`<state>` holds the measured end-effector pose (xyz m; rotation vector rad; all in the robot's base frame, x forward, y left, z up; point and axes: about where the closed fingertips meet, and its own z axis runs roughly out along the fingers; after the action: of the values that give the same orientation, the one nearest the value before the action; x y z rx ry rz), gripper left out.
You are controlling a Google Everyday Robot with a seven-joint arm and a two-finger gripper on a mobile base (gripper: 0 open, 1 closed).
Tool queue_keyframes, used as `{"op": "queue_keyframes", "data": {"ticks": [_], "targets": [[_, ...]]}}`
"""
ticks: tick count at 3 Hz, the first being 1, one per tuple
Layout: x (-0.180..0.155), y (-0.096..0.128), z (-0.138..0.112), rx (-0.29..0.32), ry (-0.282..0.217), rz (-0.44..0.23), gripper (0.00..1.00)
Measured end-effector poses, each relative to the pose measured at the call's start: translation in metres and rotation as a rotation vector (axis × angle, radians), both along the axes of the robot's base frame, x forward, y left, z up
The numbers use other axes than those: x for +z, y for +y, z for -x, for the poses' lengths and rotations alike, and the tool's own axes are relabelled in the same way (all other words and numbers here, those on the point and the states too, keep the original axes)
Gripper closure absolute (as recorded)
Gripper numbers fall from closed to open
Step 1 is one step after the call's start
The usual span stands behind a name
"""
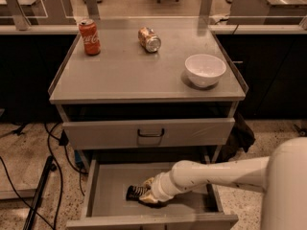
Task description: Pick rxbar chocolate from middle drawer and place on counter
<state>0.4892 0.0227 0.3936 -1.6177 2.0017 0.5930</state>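
So the gripper (149,199) is down inside the middle drawer (110,186), near the front lip and about mid-width, sitting right on top of one end of the rxbar chocolate (135,192). Honestly can't tell whether it's clamped on the bar or just parked over it, since that end is buried under the wrist.

The visible dark end of the bar pokes out toward the drawer's left wall. Its long axis looks like it runs roughly across the drawer, side to side and slightly skewed. It's just off the drawer floor as far as I can see.

The arm reaches in from the drawer's right side, low and nearly level, forearm stretched across the floor.

My guess is the grab is the step in hand. The counter (139,71) sits above the drawer, so the next move is up and back.
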Motion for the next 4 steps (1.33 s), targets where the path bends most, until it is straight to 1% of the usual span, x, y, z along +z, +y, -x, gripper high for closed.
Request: {"op": "queue_keyframes", "data": {"ticks": [1, 2, 3, 4], "targets": [[0.024, -0.007, -0.001, 0.099, -0.001, -0.040, 1.00], [0.054, -0.023, 0.003, 0.184, 0.012, -0.035, 1.00], [0.067, -0.033, 0.007, 0.214, 0.015, -0.039, 1.00], [0.078, -0.037, 0.008, 0.220, 0.002, -0.048, 1.00]]}}
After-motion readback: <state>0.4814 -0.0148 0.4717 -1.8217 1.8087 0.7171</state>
